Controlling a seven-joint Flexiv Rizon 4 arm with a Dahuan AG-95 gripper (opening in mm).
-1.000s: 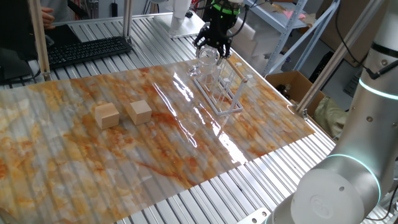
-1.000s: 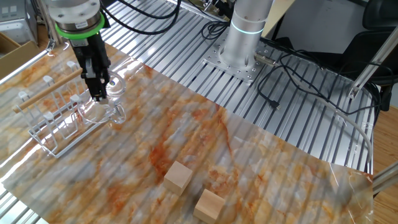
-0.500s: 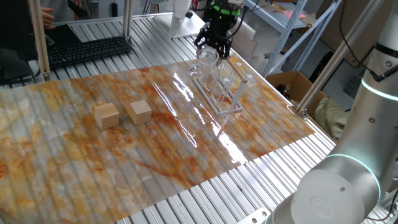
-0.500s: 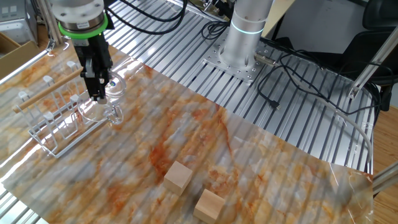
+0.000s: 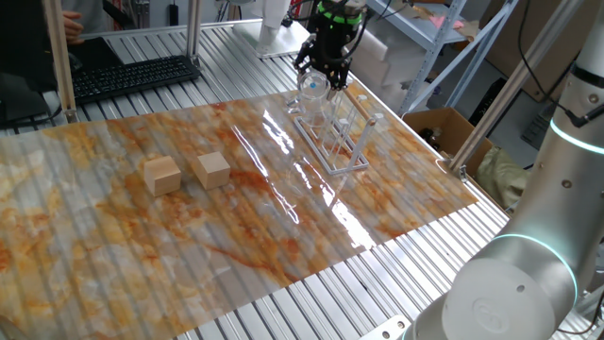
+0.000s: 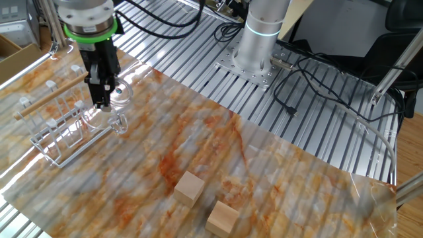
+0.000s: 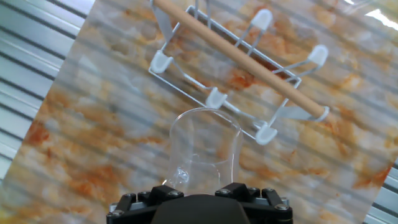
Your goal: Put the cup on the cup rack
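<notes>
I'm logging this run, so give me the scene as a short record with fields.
gripper: pointing down, closed on the cup, carried above the table
cup: clear tumbler, held in the gripper beside the rack, not yet on a peg
cup rack: wire base with white-tipped pegs and a wooden bar, no cup on it
other items: two wooden cubes side by side, away from the rack
surface: marbled orange mat

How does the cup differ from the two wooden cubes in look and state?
The cup is clear glass, while the wooden cubes are solid tan. The cup is round and held up by the gripper beside the cup rack; the cubes are square and lie untouched on the mat.
</notes>
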